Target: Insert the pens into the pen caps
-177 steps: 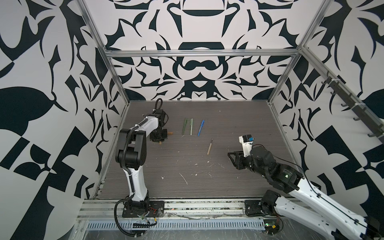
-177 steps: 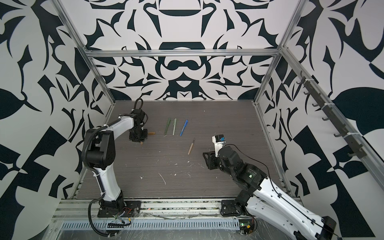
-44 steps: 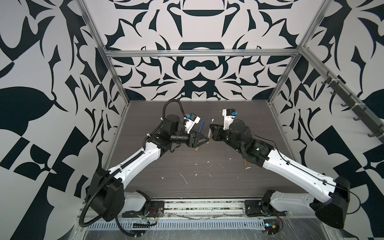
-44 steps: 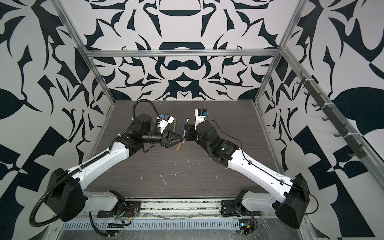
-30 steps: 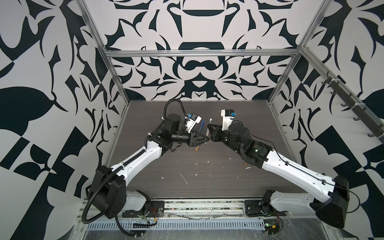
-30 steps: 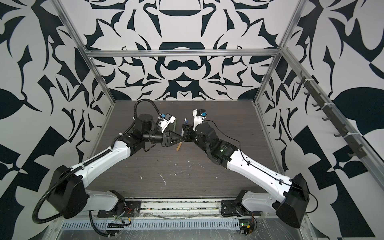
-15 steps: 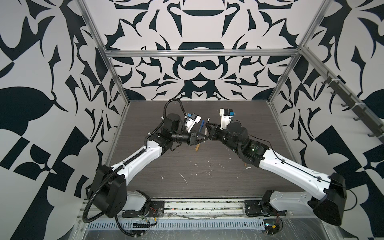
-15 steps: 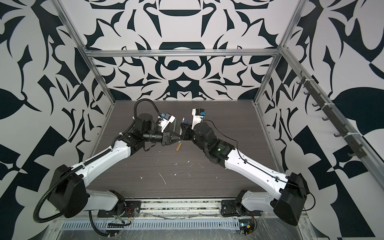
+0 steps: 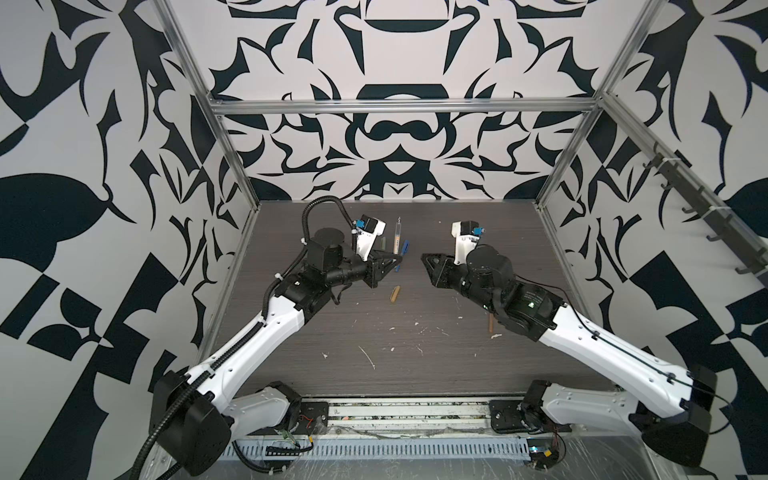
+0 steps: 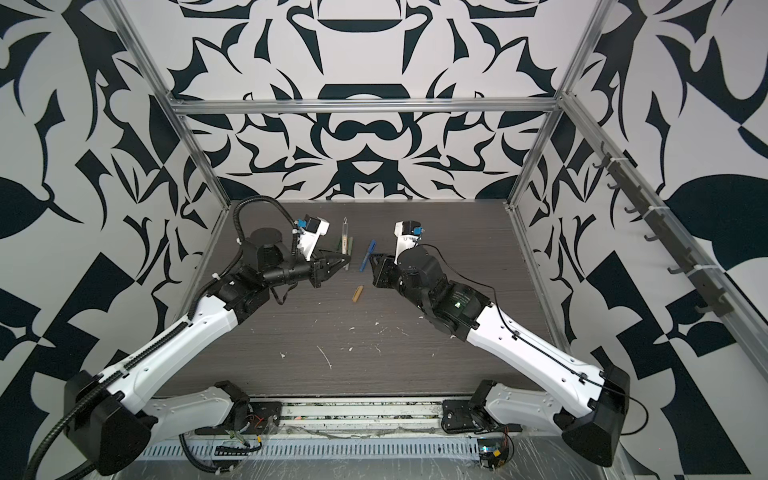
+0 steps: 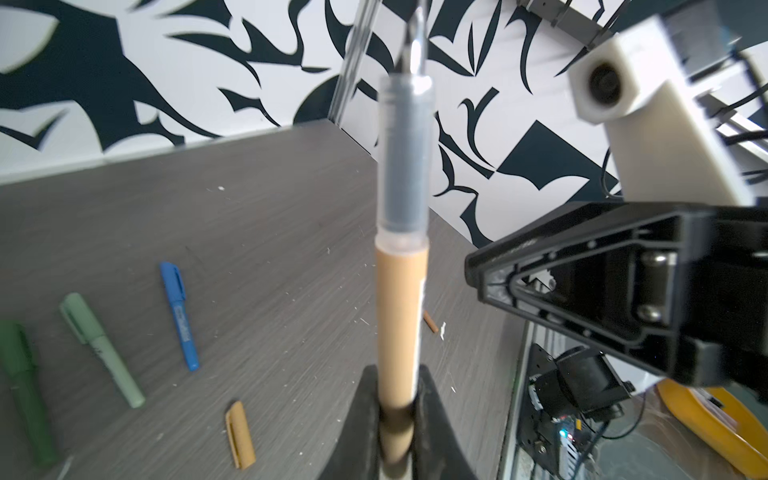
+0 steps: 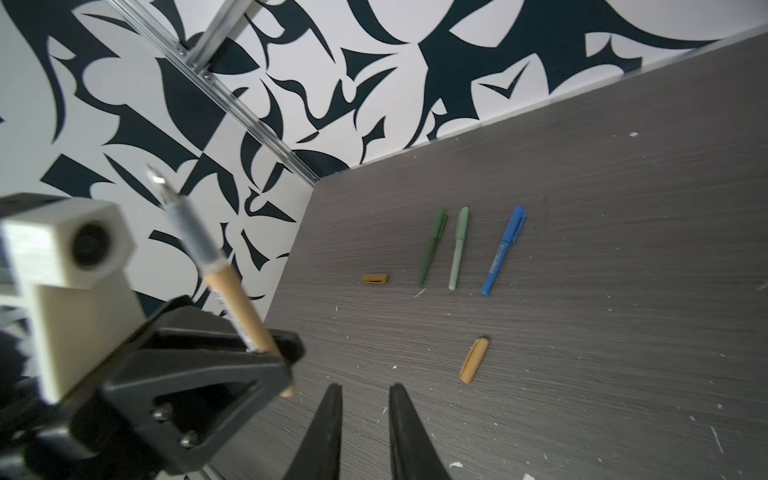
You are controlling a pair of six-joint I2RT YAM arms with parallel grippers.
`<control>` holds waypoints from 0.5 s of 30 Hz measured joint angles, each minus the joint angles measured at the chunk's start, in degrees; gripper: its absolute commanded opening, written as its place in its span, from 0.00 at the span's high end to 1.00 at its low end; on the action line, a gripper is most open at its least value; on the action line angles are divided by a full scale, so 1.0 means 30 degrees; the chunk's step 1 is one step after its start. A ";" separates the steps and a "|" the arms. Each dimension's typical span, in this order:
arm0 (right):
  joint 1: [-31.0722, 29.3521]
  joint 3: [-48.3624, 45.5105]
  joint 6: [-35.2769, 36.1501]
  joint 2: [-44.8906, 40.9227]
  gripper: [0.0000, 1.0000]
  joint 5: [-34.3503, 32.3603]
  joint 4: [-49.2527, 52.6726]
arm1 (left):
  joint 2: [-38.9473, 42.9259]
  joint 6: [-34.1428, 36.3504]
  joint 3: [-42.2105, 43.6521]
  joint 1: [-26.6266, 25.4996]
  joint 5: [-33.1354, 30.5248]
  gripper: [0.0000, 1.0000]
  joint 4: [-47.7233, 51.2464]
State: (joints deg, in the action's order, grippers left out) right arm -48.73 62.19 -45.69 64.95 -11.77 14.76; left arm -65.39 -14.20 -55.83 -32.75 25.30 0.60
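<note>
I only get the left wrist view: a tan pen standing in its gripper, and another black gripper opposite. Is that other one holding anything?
Observer: No. The right wrist view shows the right gripper empty, its jaws slightly apart.
Operator: I see one loose tan cap. Any others?
Observer: Yes, an orange-brown cap lies just beyond the dark green pen, outside your frame.
Operator: How low is the tan pen gripped?
Observer: Near its blunt end, which pokes out just beyond the left gripper.
</note>
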 measured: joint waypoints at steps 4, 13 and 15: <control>0.0000 0.0058 -0.0568 0.2004 0.93 -0.0277 0.1341 | 0.2404 0.0619 0.2004 0.0000 -0.1836 0.90 -0.1443; 0.0248 0.1982 -0.1530 1.0054 0.76 0.0962 0.2681 | 0.4014 0.0969 0.3497 0.0000 -0.2222 0.93 -0.3388; 0.0525 0.2798 -0.1676 1.1373 0.74 0.1712 0.2710 | 0.4014 0.0874 0.3497 0.0000 -0.1829 0.93 -0.3723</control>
State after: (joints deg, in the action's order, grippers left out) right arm -47.16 70.59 -50.72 99.07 -6.63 22.90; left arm -53.34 -11.57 -45.34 -32.75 19.81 -10.57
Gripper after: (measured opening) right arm 0.245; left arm 0.138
